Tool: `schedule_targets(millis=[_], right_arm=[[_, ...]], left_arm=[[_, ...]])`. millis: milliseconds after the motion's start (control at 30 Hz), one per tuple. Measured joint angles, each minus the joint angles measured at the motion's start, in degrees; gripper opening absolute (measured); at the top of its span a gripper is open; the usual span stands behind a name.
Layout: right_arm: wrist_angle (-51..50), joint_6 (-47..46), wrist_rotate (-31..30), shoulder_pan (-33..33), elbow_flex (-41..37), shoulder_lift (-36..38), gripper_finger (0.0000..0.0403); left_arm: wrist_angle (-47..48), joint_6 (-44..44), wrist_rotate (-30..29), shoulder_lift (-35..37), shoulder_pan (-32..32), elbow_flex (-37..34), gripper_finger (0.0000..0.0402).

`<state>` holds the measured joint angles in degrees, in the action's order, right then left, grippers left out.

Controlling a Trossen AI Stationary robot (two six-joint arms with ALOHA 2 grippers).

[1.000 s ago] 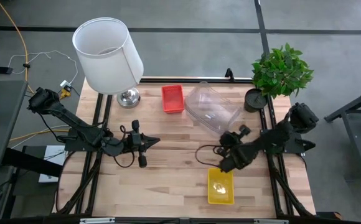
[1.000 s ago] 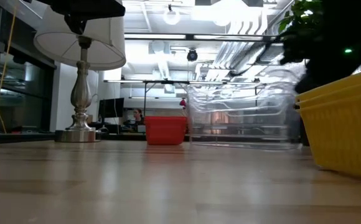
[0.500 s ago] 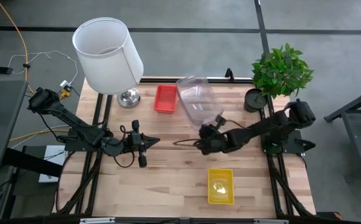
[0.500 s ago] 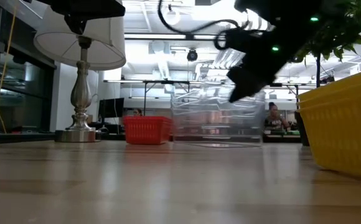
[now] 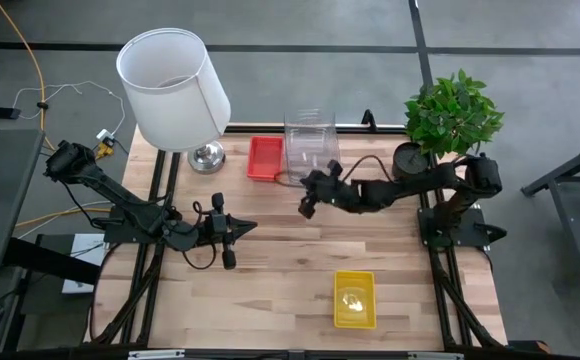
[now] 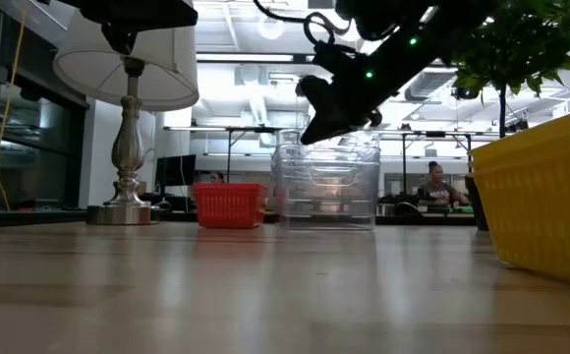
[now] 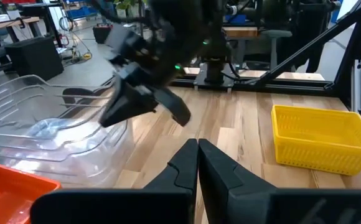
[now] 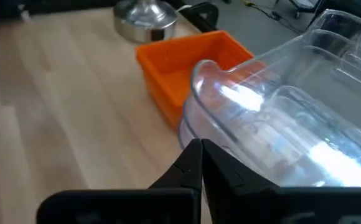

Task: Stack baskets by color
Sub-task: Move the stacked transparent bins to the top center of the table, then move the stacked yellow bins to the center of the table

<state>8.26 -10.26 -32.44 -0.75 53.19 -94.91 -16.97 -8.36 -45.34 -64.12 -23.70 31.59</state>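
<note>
Clear bins [image 5: 310, 145], nested one in another, stand at the far middle of the table, right beside a red basket [image 5: 265, 158] on their left. A yellow basket [image 5: 354, 298] sits near the front edge, with no gripper at it. My right gripper [image 5: 303, 209] is shut and reaches in from the right to the clear bins' near left corner [image 8: 196, 124]. It hangs above the table in the low view [image 6: 311, 133]. My left gripper [image 5: 254, 228] waits shut over the table's left middle, pointing right. My right gripper has its shut fingertips [image 8: 193, 155] just in front of the clear bins' rounded near corner [image 8: 199, 93], coming level and slightly downward from the table's right. I cannot tell whether the fingers or the hand's side touch the bins' wall. The bins stand flat on the table.
A lamp [image 5: 175, 85] stands on its metal foot [image 5: 207, 155] at the far left, close to the red basket. A potted plant [image 5: 453, 112] is at the far right corner. Bare wood lies in the middle and the near left. People sit far behind the table [image 6: 432, 182].
My right gripper has swung from the yellow basket at the near right toward the table's far left, rising a little and rolling. The clear bins have slid left and toward the far edge and turned square to the table. The red basket has been shifted a little left.
</note>
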Motion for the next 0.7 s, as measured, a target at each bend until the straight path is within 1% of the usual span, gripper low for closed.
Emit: schedule_targets(millis=[233, 367, 467, 533, 633, 700], right_arm=[[7.37, 0.29, 11.69, -5.02, 0.0, -0.02, 0.0], [11.89, 3.95, 22.09, -4.77, 0.0, 0.0, 0.0], [10.64, 5.94, 29.98, -1.66, 0.0, 1.15, 0.0], [7.2, 7.01, 32.47, 1.16, 0.0, 3.29, 0.0], [0.08, 7.64, 32.04, 6.31, 0.0, 7.36, 0.0], [-4.37, 5.9, 32.0, 10.42, 0.0, 10.55, 0.0]], left_arm=[[0.0, 0.44, -0.04, 0.0, 0.0, 0.0, 0.0], [0.0, 0.95, -0.15, 0.0, -0.01, 0.0, 0.0], [0.07, 1.51, -0.1, 0.0, -0.01, 0.0, 0.0], [0.39, 1.51, -0.09, 0.0, -0.02, 0.02, 0.0], [0.53, 1.51, -0.09, 0.0, 0.0, 0.02, 0.0], [0.52, 1.51, -0.08, 0.0, -0.02, 0.02, 0.0]])
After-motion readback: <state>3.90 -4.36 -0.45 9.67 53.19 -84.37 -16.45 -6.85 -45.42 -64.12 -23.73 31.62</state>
